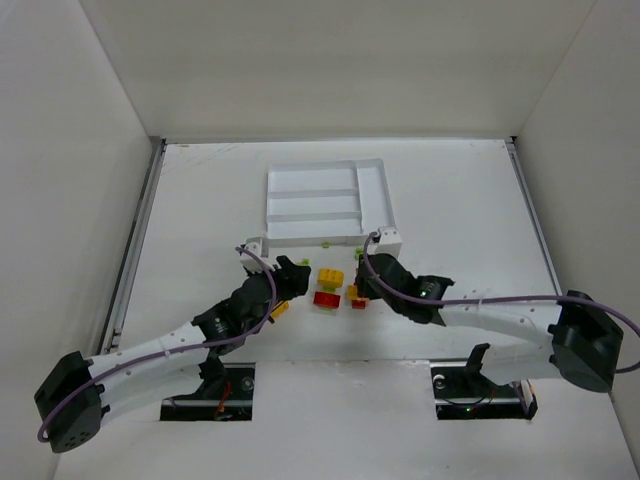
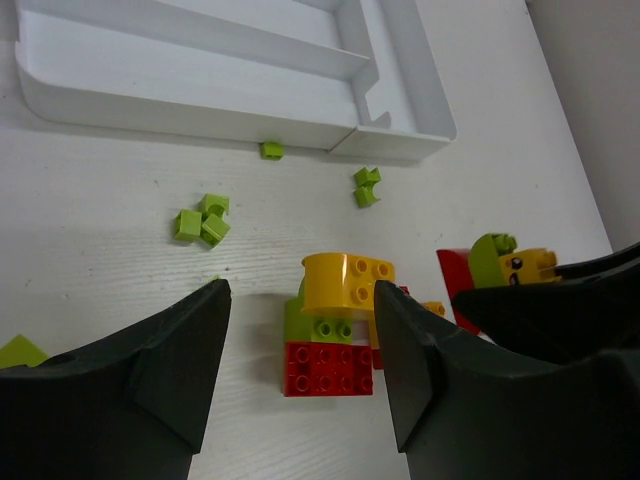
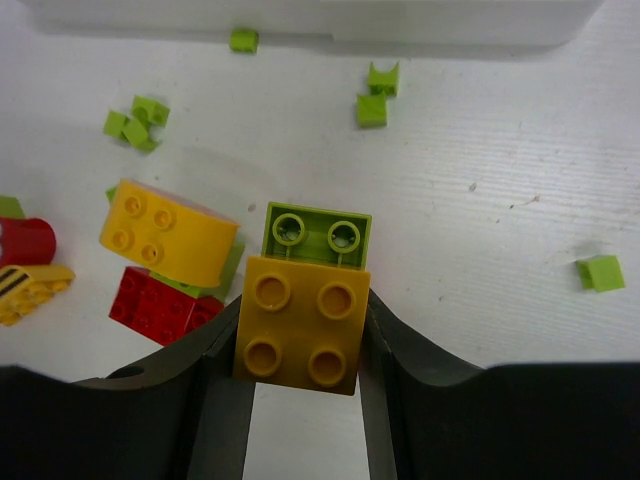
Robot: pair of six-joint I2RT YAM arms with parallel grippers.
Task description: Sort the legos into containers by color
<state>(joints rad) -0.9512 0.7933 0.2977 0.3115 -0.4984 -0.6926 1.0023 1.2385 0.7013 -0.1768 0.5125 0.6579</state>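
The white tray [image 1: 372,205] lies at mid-table with its slots bare; its near wall shows in the left wrist view [image 2: 190,112]. My left gripper [image 1: 297,277] [image 2: 300,300] is open, its fingers in the air to the left of a clump of yellow, lime green and red bricks [image 2: 335,330] [image 1: 328,287] on the table, not touching it. My right gripper [image 1: 358,286] [image 3: 303,310] is shut on a yellow-orange 2x2 brick [image 3: 303,325] with a lime green brick [image 3: 318,235] joined to it. Another red, green and yellow clump [image 2: 495,268] lies by the right gripper.
Tiny lime green bricks lie loose on the table near the tray's front wall [image 2: 203,220] [image 2: 365,186] [image 2: 271,150] [image 3: 602,272]. A red piece [image 3: 25,240] and a striped yellow piece [image 3: 32,290] lie at the left of the right wrist view. White walls enclose the table.
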